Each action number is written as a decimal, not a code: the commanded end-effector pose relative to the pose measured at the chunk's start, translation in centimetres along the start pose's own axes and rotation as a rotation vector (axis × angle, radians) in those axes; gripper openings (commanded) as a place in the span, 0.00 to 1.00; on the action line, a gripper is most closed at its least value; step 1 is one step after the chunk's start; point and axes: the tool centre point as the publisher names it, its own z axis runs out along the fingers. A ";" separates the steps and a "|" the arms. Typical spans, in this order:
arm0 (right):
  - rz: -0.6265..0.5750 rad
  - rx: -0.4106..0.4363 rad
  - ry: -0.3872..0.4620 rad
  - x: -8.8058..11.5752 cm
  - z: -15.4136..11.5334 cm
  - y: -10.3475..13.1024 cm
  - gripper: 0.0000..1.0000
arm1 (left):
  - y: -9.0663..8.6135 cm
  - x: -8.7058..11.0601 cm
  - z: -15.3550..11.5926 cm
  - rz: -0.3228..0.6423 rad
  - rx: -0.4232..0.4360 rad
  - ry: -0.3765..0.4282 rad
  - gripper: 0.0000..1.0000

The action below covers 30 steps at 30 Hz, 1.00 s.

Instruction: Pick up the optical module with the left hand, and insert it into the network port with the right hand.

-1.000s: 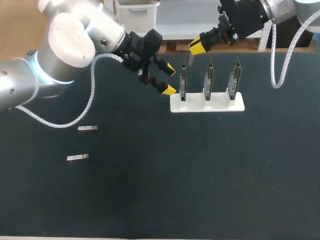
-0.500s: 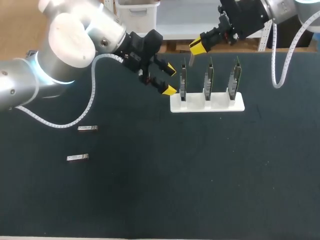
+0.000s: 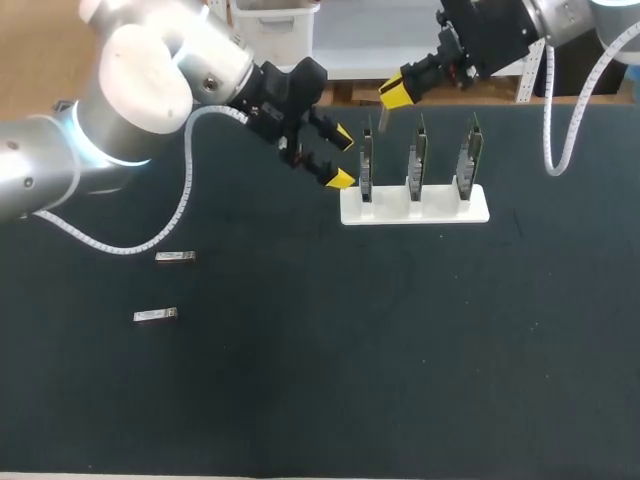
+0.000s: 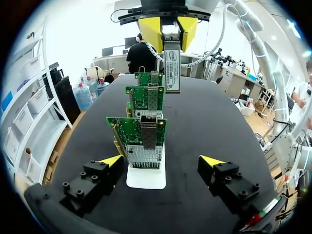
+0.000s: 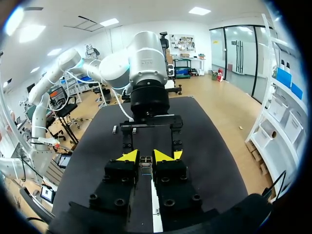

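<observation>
**Q:** What is shown in the head view?

**A:** A white holder with three upright network cards is seen toward 12 o'clock on the bench. The left tool is positioned at 9 o'clock of the holder, just beside the first card. Its fingers are spread wide and nothing is held between them. The right tool is positioned at 12 o'clock of that same card. The optical module is clamped in it and pointed downward. Two spare modules are laid flat toward 9 o'clock on the bench, well apart from the holder.

**Q:** And in the left wrist view?

**A:** The cards are lined up one behind another, with the nearest just ahead of the left tool. No contact with its widely parted fingers is seen. The optical module is held upright by the right tool above the row. Whether a card is touched cannot be told.

**Q:** And in the right wrist view?

**A:** The right tool is closed narrowly on the optical module, which is gripped from both sides. The left arm is seen ahead of it, over the bench.
</observation>
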 end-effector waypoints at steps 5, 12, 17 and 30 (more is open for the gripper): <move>-0.006 0.004 0.004 0.0 0.1 0.1 0.00 | 0.3 -0.1 0.2 0.012 0.030 0.008 1.00; -0.024 0.001 0.012 -0.1 0.4 -0.1 0.00 | 0.3 -0.1 0.2 0.012 0.030 0.008 1.00; -0.044 -0.003 0.020 -0.4 0.6 -0.3 0.00 | 0.3 -0.1 0.2 0.012 0.030 0.008 1.00; -0.073 -0.005 0.042 -0.7 1.1 -1.1 0.00 | 0.3 -0.1 0.2 0.012 0.030 0.008 1.00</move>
